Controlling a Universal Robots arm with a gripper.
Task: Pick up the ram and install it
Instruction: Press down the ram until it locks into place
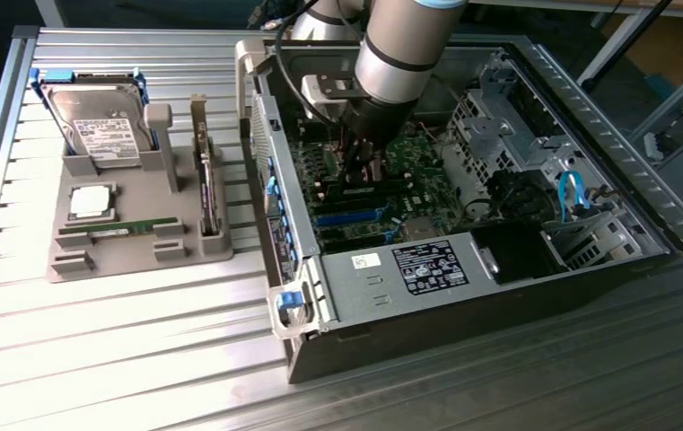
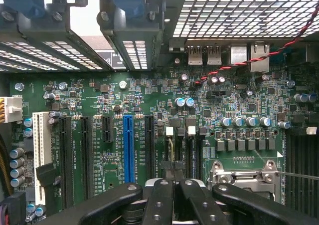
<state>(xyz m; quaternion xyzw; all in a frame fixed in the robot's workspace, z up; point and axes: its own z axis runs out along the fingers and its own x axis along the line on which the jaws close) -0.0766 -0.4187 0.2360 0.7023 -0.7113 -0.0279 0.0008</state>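
Where slots ridge motherboard [image 2: 149,105]: pinched tool [image 2: 174,172].

Tight quarters inside the case

We see the arm [image 1: 395,54] fill the gap above the motherboard [image 2: 149,93], hemmed by the drive cage [image 1: 497,117] (right of the exterior view) and the case wall [image 1: 272,135]; the table [image 1: 114,332] lies open.

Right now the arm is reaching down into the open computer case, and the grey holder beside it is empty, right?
Not quite. The arm does reach down into the open computer case, but the grey holder is not empty: the exterior view shows a hard drive, a square processor chip and a ram stick on it.
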